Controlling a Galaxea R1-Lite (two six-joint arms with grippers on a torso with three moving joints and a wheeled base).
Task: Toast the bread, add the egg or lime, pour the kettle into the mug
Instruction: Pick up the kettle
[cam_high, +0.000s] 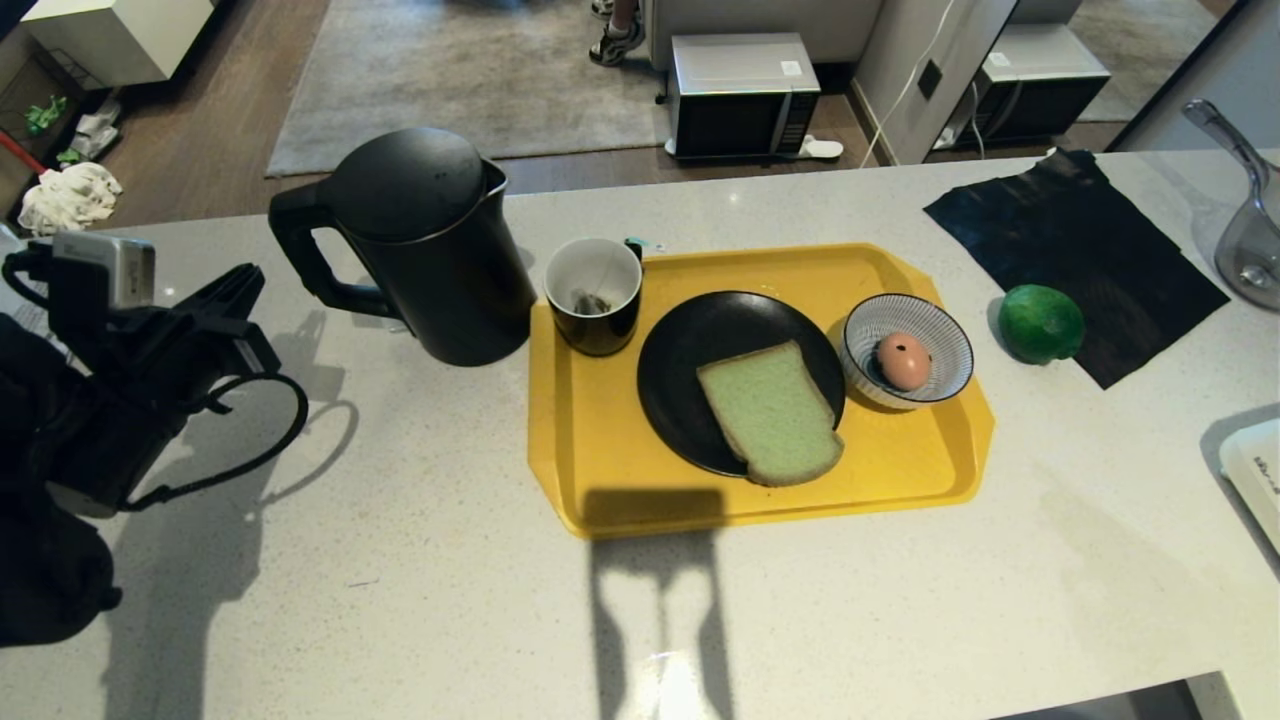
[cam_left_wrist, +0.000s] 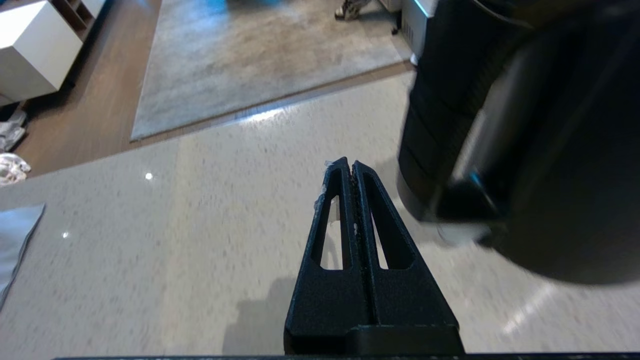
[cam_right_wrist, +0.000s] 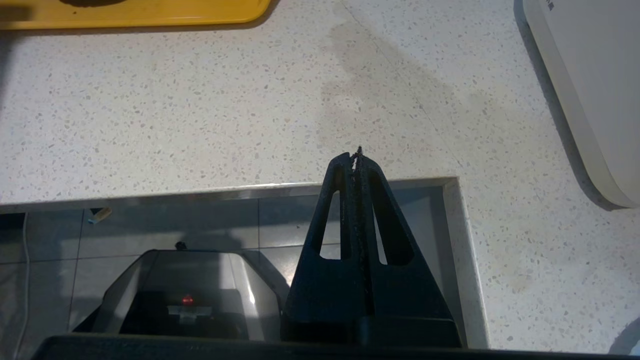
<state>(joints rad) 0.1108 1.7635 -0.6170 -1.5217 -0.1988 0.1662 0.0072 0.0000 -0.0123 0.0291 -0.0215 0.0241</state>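
- Left gripper (cam_left_wrist: 352, 165), fingers pressed together, empty, above the counter (cam_left_wrist: 200, 225).
- Just beside it: tall matte black kettle (cam_left_wrist: 525, 140), thick loop handle toward the gripper.

The pale green bread (cam_high: 772, 412) lies flat on a black plate (cam_high: 690, 370). The speckled egg (cam_high: 903, 360) sits in a striped bowl (cam_high: 945, 335). The lime (cam_high: 1041, 322) rests on the counter (cam_high: 400, 600). The black kettle (cam_high: 420, 240), lid shut, stands just beside the mug (cam_high: 594, 295) holding a teabag.
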